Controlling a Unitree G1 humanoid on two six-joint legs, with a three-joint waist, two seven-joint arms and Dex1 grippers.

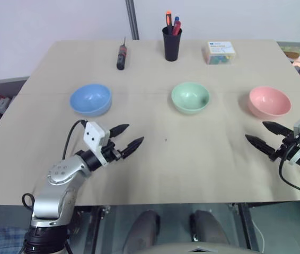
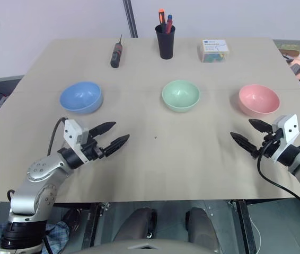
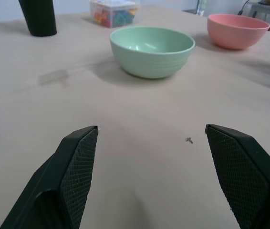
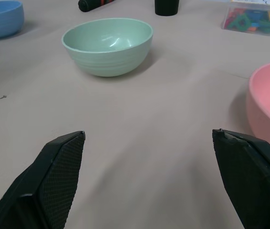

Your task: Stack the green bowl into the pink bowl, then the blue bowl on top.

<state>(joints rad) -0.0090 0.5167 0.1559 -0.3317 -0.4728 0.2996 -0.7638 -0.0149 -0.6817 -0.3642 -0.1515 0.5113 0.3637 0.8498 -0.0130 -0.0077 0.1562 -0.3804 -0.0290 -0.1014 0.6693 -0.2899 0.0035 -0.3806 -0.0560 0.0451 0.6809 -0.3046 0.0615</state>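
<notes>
Three bowls in row across tan table (image 1: 155, 159), all apart, none stacked: blue bowl (image 1: 90, 99) at 9 o'clock of green bowl (image 1: 190, 97), pink bowl (image 1: 269, 101) at 3 o'clock.

Left gripper (image 1: 124, 139) fingers spread, empty, at 5 o'clock of blue bowl.

Right gripper (image 1: 264, 134) fingers spread, empty, at 6 o'clock of pink bowl.

Far edge: screwdriver (image 1: 121, 53), black pen cup (image 1: 171, 43), clear box (image 1: 219, 52) of coloured bits; lid label unreadable.

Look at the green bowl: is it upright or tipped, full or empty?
Upright and empty. The green bowl sits rim-up on the table, and its plain inside holds nothing.
</notes>
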